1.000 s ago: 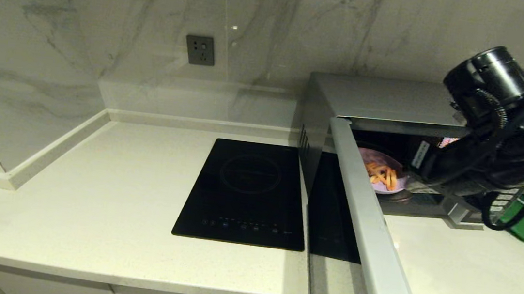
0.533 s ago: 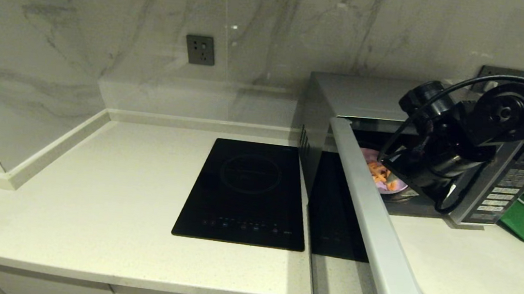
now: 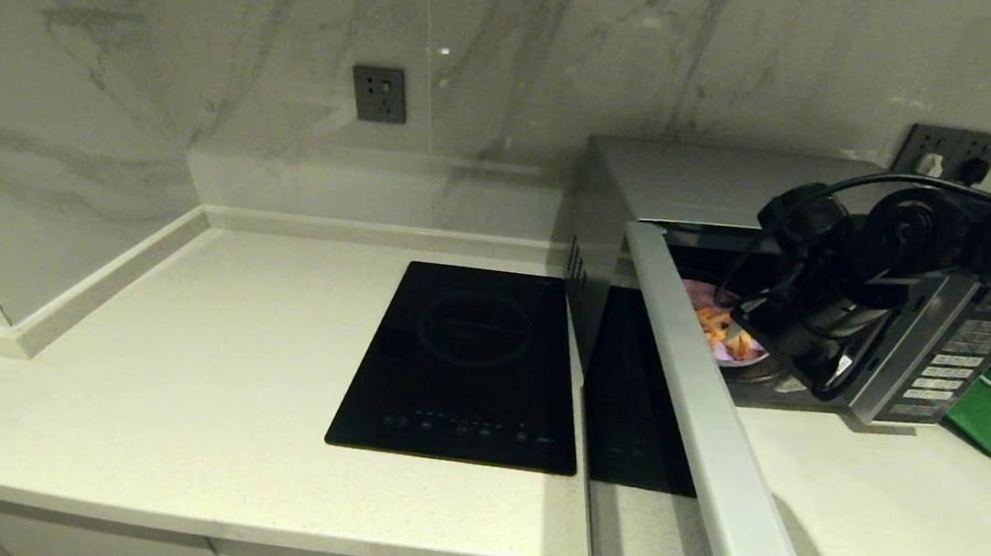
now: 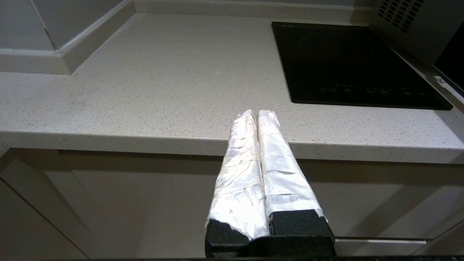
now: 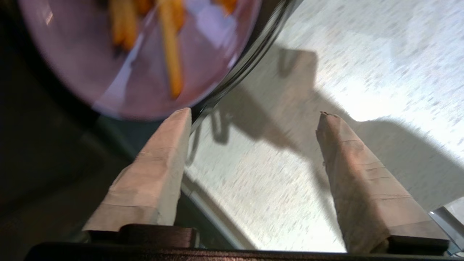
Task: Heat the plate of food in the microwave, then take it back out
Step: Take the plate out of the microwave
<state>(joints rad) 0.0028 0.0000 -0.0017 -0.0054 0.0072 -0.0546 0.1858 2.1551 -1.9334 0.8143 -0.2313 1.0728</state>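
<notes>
Right gripper (image 5: 253,112) is hanging at the microwave (image 3: 708,185) mouth, fingers spread wide, gripping nothing; plate of food (image 5: 141,54) is sitting just beyond its fingertips. Left gripper (image 4: 258,113) is idling, fingers together.

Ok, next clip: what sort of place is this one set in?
Most likely a home-style kitchen. A pale speckled countertop meets a marble-look wall, with a flat black induction hob set on it and a silver microwave beside it, its door swung open on a plate of fries.
</notes>
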